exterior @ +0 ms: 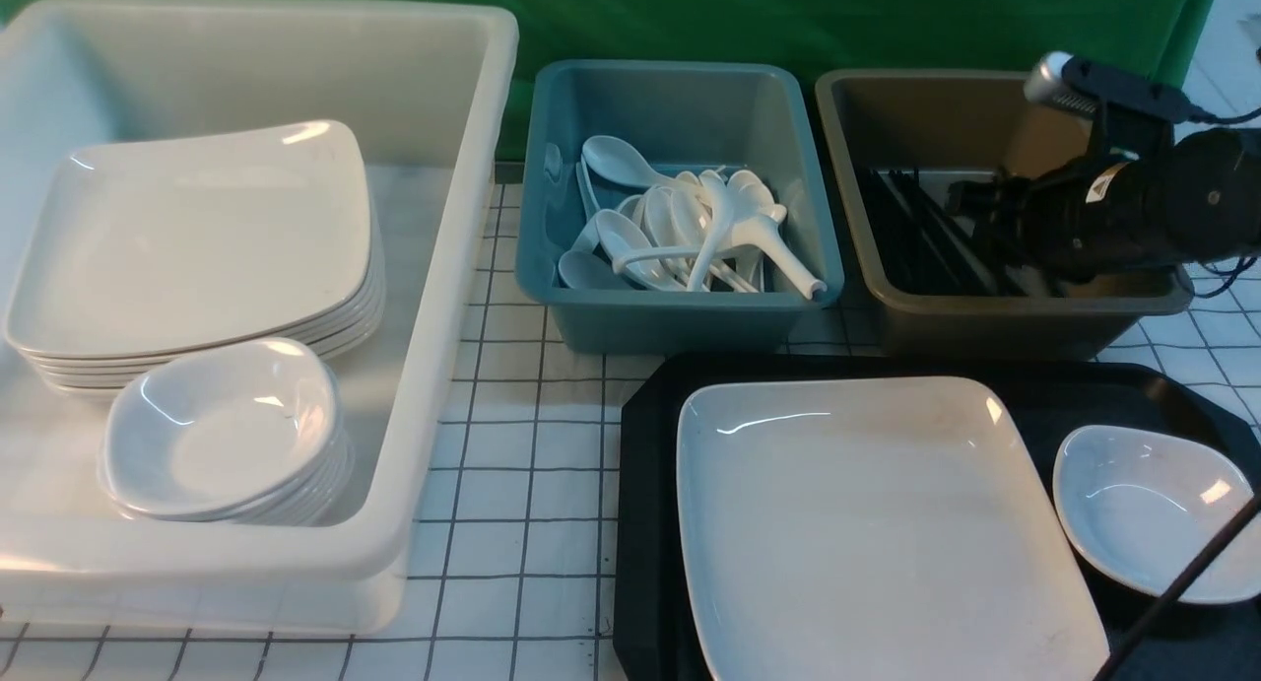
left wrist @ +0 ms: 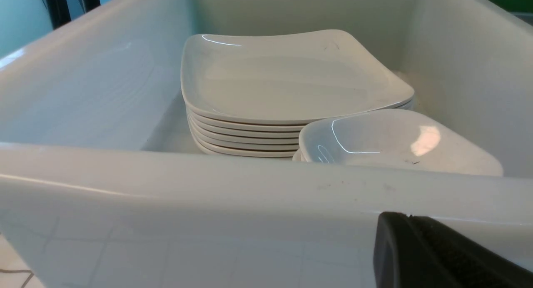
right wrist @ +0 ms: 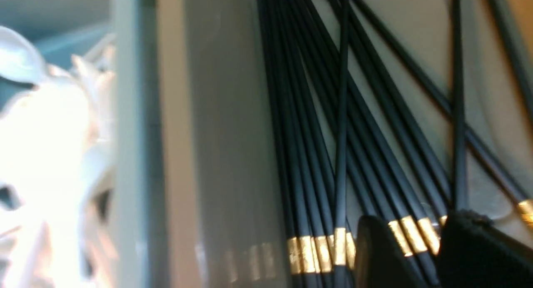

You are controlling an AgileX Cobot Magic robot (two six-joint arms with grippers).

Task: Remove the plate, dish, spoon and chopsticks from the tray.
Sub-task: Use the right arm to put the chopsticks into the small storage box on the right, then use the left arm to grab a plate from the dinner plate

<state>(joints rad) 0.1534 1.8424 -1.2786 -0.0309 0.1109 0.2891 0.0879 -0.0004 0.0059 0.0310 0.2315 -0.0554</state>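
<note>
Staged lab setup, canteen dish-sorting style. Has green backdrop cloth [exterior: 788, 11], grid-marked tabletop [exterior: 512, 444]. Sorted tableware in white tub [exterior: 448, 267], teal tub [exterior: 680, 321], brown tub [exterior: 985, 331].

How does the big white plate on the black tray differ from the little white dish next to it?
The plate is far larger than the dish. The plate is square and nearly flat; the dish is rounder and deeper. The plate fills the middle of the tray; the dish sits at its right end. Both are glossy white and empty.
</note>
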